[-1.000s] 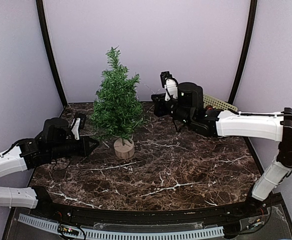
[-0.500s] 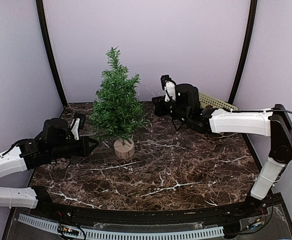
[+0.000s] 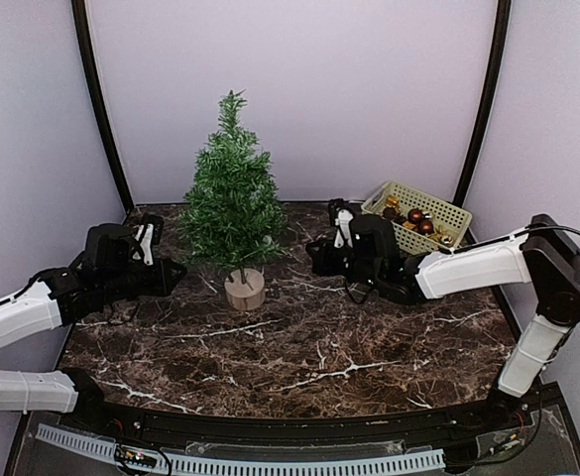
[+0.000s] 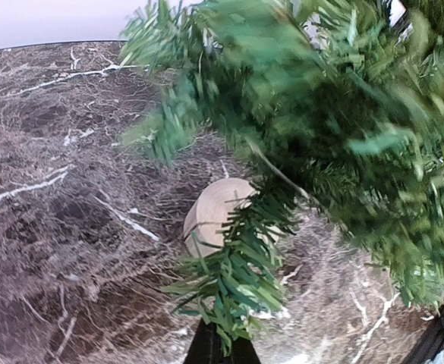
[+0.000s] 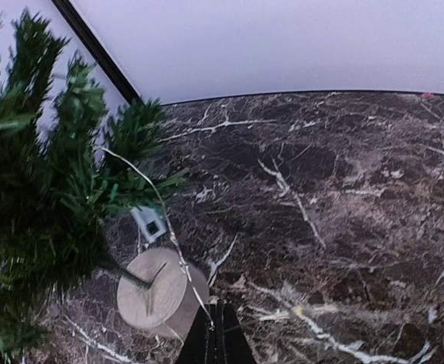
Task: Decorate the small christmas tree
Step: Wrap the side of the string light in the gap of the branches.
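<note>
A pale basket (image 3: 455,212) holding baubles (image 3: 415,215) is sitting at the far right of the marbled tabletop (image 3: 319,337).

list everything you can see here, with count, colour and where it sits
small christmas tree: one, dark green on a pale wooden stump, back left of centre
thin wire: one, pale, from the branches to the right gripper's tips
small box: one, grey-white, on the table by the stump
basket: one, cream, back right corner
baubles: several, red and gold, in the basket
table: one, dark marble
left gripper: black, shut, at the lower left branches
right gripper: black, shut on the wire, right of the tree
</note>
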